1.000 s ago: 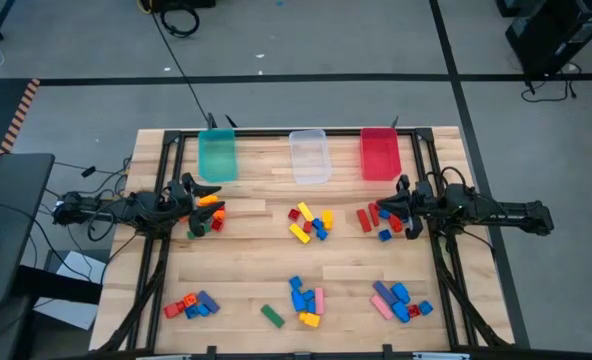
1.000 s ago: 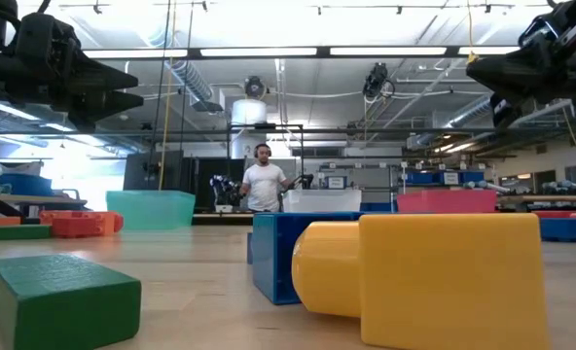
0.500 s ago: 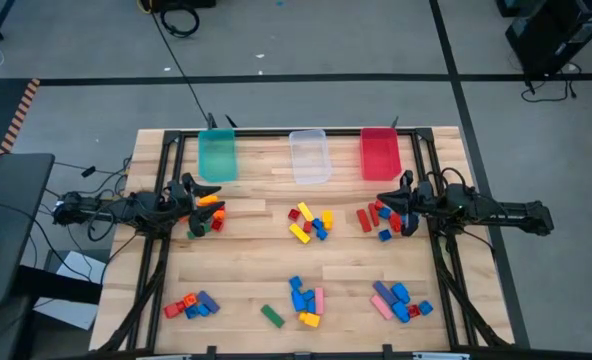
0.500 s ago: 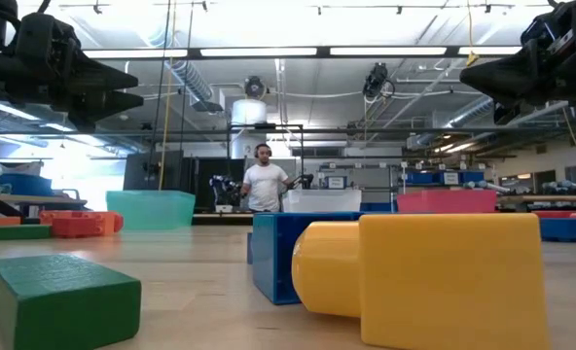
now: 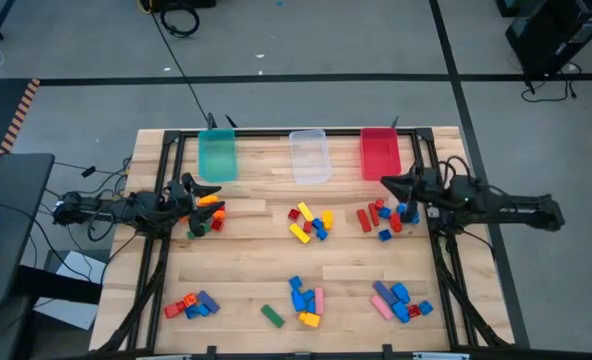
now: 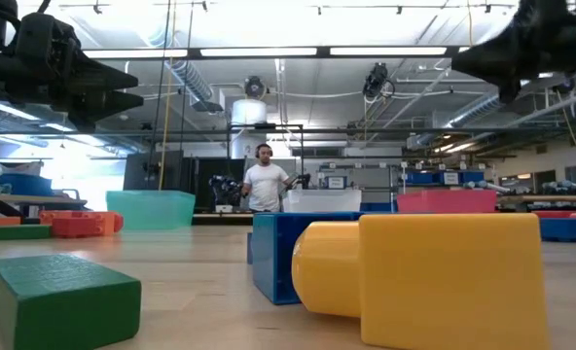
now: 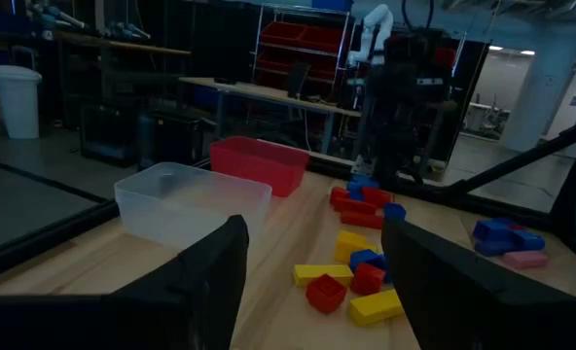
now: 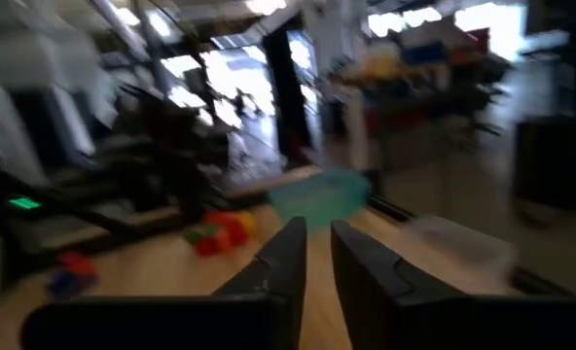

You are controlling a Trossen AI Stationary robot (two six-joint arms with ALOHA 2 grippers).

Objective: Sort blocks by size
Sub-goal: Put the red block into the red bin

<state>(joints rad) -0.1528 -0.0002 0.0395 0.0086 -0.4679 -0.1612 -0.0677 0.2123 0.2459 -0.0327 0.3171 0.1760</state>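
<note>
Grey floor [image 5: 306,95], ceiling strip lights [image 6: 259,52], shelving [image 7: 298,44].

R end effector [image 5: 386,183] moved up toward red bin [image 5: 379,153]

The blocks [image 5: 310,224] lie loose on my desk in several small heaps: orange, red and green ones at the left, yellow, red and blue in the middle, red and blue at the right, and three mixed clusters plus one lone green block [image 5: 271,316] along the near edge.
</note>
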